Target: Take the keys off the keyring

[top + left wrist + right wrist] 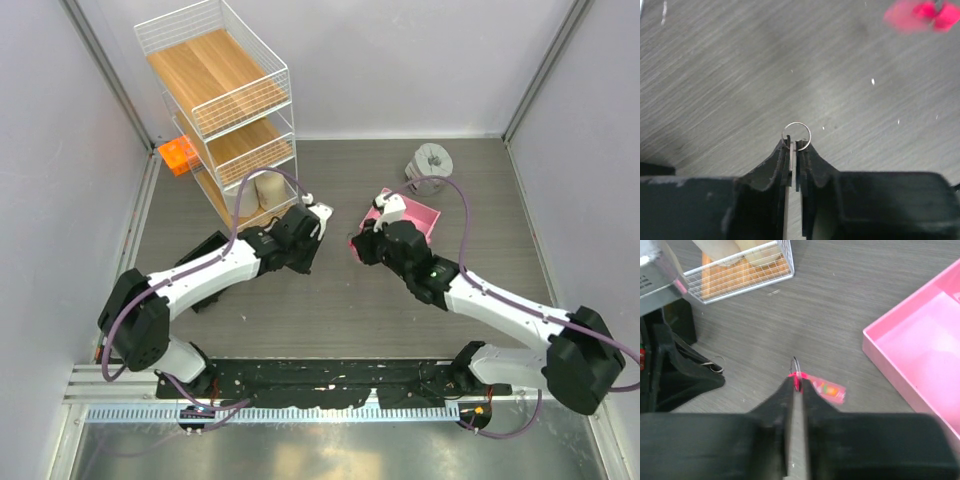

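Left gripper (794,145): black fingers pinched tight on a thin silver wire ring (796,123), with the loop poking out past the tips. It sits over the table (740,75), which is matte grey wood-grain. Right gripper (796,382): fingers clamped on one end of the keyring (826,389), a flat glossy pink-red strip; the rest angles out to the lower right. Can't make out the key itself. Smooth pink tray (875,340) has its rim at frame right, and a white wire rack (740,270) is upper left. Bare table lies between them. Top view: both grippers are at frame centre, apart.

Bare table (335,300) open in the middle — wire shelf (230,110) blocks the left side, pink tray (430,222) the right
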Robot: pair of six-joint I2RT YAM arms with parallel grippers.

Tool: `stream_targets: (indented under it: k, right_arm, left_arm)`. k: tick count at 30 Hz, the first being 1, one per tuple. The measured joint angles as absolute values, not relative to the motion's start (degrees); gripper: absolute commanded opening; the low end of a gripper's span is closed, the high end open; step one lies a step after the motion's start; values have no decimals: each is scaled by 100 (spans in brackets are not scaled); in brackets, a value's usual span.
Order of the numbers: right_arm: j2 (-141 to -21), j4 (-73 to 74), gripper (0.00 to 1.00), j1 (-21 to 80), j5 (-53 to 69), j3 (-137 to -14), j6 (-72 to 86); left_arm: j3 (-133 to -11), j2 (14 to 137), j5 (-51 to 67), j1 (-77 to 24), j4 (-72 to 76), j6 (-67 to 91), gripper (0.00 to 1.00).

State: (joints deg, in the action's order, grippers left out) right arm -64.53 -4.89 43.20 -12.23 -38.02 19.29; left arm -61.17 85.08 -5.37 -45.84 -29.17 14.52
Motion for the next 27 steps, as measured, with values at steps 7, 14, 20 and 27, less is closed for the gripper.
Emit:
stream_targets:
  k: [7,14,20,27]
  right_arm:
    - [-6888,-513,95,4091,-982,-4434,2180]
    - [-6047,526,96,4084,-2145,-4823,2711]
    - [-4407,1544,96,4064,-2377,-5006,2338]
    - [-2421,2515,96,4064,-2436,-5078,2012]
  left_arm:
    - [-6158,8440,-827,-4536,-2733,1455,100]
    - [-5992,7102,-1076,-4536,-3072,1568,99]
    - [-6134,5961,-1669,-4534,-3776,1900,100]
    - [-5408,3885,-2762,-4534,-4169,2209,100]
